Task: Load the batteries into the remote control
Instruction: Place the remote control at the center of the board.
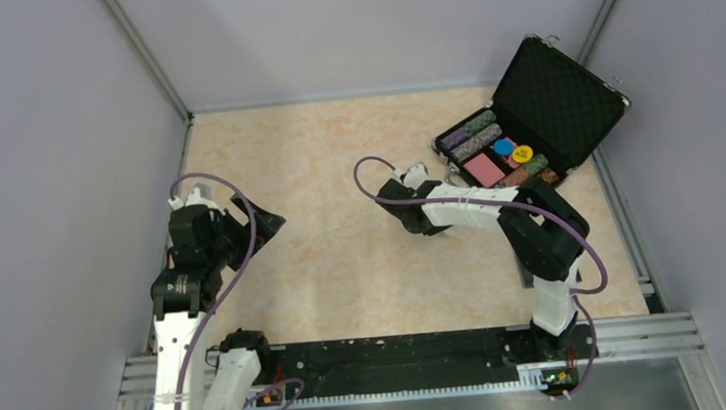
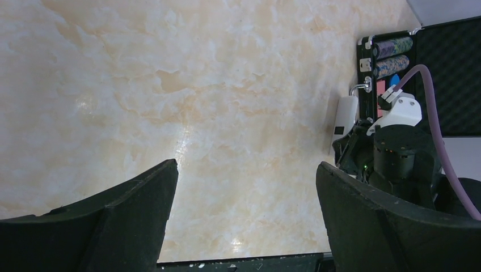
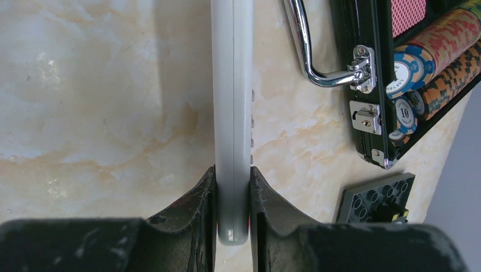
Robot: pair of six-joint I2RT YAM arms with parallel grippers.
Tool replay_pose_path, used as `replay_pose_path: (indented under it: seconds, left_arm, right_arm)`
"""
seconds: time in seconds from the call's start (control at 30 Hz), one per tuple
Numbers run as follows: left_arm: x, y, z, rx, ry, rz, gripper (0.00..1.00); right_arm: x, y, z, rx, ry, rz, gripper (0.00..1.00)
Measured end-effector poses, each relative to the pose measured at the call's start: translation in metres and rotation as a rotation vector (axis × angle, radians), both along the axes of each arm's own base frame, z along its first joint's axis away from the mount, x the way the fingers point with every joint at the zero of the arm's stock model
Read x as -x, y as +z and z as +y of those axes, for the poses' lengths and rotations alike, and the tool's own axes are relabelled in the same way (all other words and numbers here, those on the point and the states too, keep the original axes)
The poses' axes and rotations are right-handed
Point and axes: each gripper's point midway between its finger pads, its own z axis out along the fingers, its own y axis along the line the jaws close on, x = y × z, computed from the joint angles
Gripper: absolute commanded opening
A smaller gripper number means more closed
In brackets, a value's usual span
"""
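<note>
My right gripper [image 3: 232,192] is shut on the white remote control [image 3: 232,96], gripping it edge-on by its flat faces, with a trace of red at the pads. The remote runs forward from the fingers, over the marble tabletop. In the left wrist view the remote [image 2: 344,119] shows as a white bar beside the right wrist. In the top view the right gripper [image 1: 415,218] points down mid-table and hides the remote. My left gripper [image 1: 257,218] is open and empty at the left, its fingers [image 2: 142,198] spread wide above bare tabletop. Batteries with yellow ends are in the dark holder at the lower right of the right wrist view.
An open black case [image 1: 565,91] of poker chips stands at the back right, its chrome handle [image 3: 309,51] just right of the remote. The dark battery holder [image 3: 371,198] lies near the right gripper. Grey walls enclose the table.
</note>
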Motion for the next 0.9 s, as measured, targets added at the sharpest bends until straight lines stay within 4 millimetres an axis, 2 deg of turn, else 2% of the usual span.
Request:
replay_pose_path:
  seconds: [0.27,0.43,0.6,0.67,0.77,0.9]
  left_arm:
    - [0.002,-0.002,-0.001,0.000,-0.005,0.011,0.96]
    - [0.002,-0.003,-0.001,-0.001,-0.011,0.014,0.97]
    - [0.003,-0.002,-0.002,0.000,-0.019,0.012,0.99]
    - [0.003,-0.002,-0.003,0.000,-0.024,0.012,0.99]
    - [0.003,-0.002,-0.003,0.001,-0.028,0.008,0.99]
    - [0.005,0.001,-0.004,0.001,-0.034,-0.008,0.99]
  right_arm:
    - [0.002,-0.002,0.005,0.006,0.006,0.001,0.35]
    - [0.010,-0.010,0.018,-0.060,0.017,0.052,0.49]
    - [0.014,-0.004,0.035,-0.159,0.034,0.085,0.62]
    - [0.018,0.006,0.042,-0.216,0.048,0.091,0.66]
    - [0.020,0.030,0.053,-0.310,0.070,0.069,0.68]
    - [0.021,0.074,0.060,-0.444,0.091,0.000,0.68]
